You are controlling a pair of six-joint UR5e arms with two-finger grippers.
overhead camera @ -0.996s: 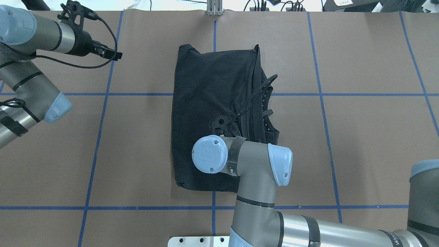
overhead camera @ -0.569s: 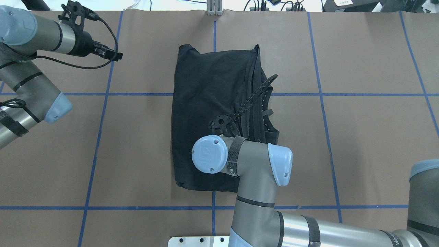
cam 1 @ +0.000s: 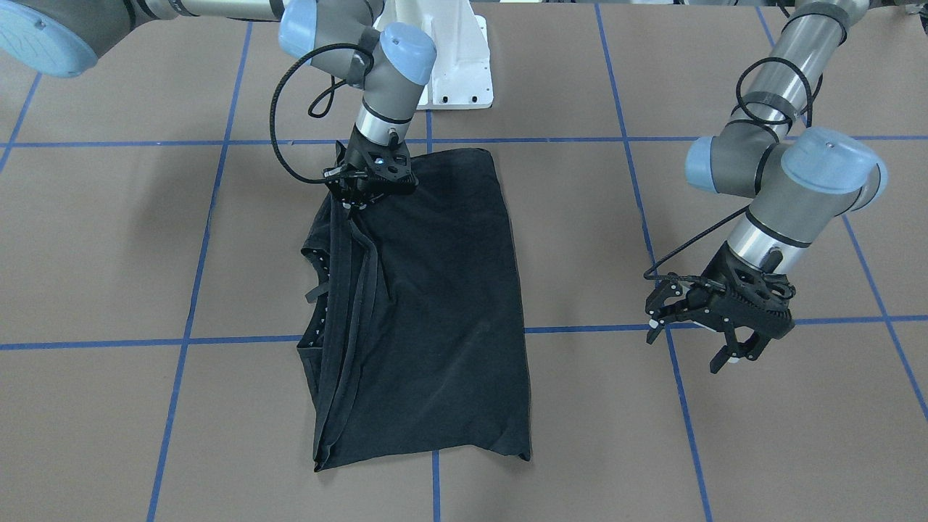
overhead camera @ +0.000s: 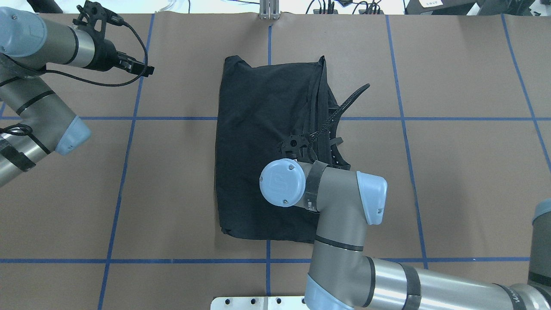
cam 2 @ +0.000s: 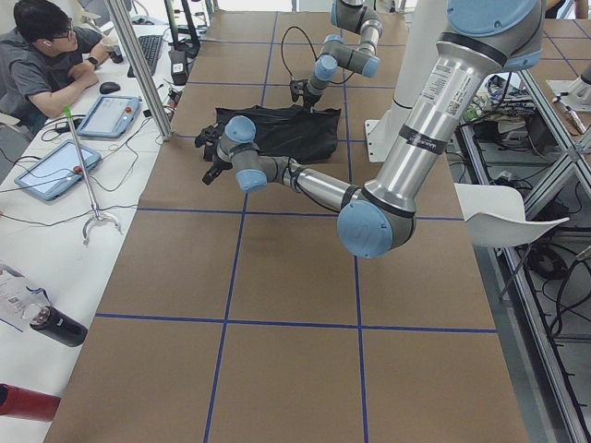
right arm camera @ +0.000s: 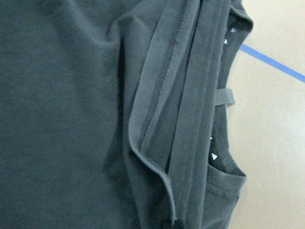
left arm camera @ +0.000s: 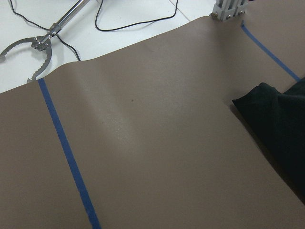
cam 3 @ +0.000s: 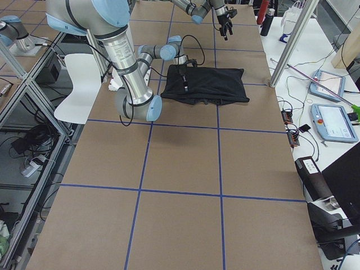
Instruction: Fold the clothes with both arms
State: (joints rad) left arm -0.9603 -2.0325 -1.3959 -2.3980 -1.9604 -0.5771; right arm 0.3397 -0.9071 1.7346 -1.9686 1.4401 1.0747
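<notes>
In the front-facing view the black T-shirt (cam 1: 435, 304) lies folded into a long rectangle on the desk (cam 1: 652, 449), plain side up. The right gripper (cam 1: 359, 197) is down on its stacked edge, near the corner closest to the robot's base. Its jaws have cloth. The left gripper (cam 1: 732, 346) hangs well off to the other side over bare desk, jaws apart, holding nothing.

The step looks like pulling the top layer's edge outward to straighten the fold.

From overhead the right wrist hides its own gripper. Most of the shirt lies ahead of it, and there is wide bare desk on its outer side.

The right wrist view shows staggered hems (right arm camera: 157, 119) directly below, with the open neckline (right arm camera: 228, 162) just outboard. A good pinch should catch only the top layer, not those under it, then lift low and carry straight.

The left wrist view shows a shirt corner at the picture's edge and a blue tape line (left arm camera: 66, 152). The desk ends close ahead.

In the side views a person (cam 2: 37, 55) and tablets (cam 3: 332, 118) sit beyond that far edge, so forward reaches should stay short.
</notes>
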